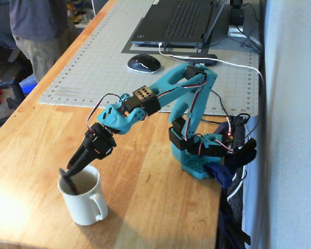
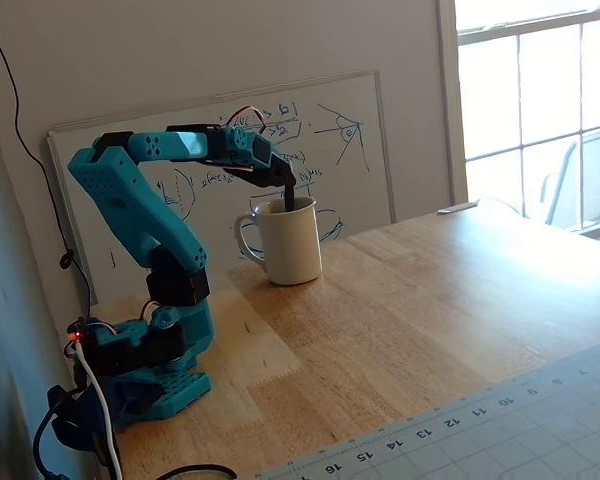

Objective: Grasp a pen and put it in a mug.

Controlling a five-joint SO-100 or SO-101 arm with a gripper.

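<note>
Jaws: we find them closed on the pen (image 1: 67, 180) at its upper part, the gripper (image 1: 74, 167) angled down over the mug's mouth. In the other fixed view the gripper (image 2: 289, 196) stays just above the rim and the pen itself is visible.

Pen: dark, tilted, lower end inside the mug (image 1: 85, 198), top poking out above the rim on the left of that view.

Mug: cream-white, upright on the wooden table (image 1: 145, 192), handle toward the camera there; in the other fixed view the mug (image 2: 291, 242) shows its handle on the left.

Arm: we note a teal arm (image 1: 171, 91), base clamped at the table edge.

Beyond: cutting mat (image 1: 93, 57), mouse (image 1: 143, 63), laptop (image 1: 181, 21); whiteboard (image 2: 360, 150) leaning on the wall.
</note>
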